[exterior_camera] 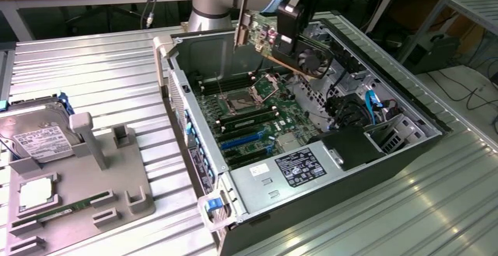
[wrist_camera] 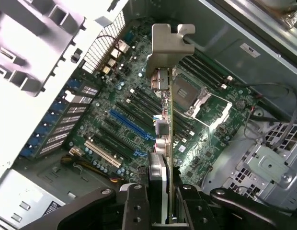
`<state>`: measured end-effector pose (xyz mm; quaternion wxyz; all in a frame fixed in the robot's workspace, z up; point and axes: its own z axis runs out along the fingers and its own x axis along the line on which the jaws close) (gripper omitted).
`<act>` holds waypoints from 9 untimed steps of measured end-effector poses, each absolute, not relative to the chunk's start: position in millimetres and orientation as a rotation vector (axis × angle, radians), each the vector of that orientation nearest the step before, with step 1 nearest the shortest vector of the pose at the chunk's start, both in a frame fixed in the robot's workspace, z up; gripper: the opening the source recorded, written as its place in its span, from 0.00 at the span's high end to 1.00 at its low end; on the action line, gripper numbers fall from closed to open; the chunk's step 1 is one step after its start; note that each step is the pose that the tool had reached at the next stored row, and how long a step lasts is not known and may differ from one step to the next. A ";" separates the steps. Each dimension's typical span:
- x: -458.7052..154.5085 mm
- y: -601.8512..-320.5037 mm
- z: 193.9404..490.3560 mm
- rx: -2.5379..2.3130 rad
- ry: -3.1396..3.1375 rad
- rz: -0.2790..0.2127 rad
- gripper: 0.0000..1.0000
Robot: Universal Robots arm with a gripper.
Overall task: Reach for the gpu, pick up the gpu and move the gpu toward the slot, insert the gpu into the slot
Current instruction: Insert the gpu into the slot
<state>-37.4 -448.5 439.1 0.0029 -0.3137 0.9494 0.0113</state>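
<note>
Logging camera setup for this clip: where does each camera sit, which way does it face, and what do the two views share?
Exterior view: off the arm, raised above the table, looking down at an angle into the open case; it shows the arm and the jaws holding the gpu over the case.
Wrist view: on the wrist, looking down along the gpu onto the motherboard; the jaws are shut on the card's near edge.
Shared: gpu, motherboard, blue slot.
</note>
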 end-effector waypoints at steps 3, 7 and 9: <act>-37.4 -448.5 439.1 -1.057 2.953 0.036 0.72; -37.4 -448.5 439.1 -1.141 2.922 0.036 0.72; -37.4 -448.5 439.1 -1.183 2.906 0.036 0.72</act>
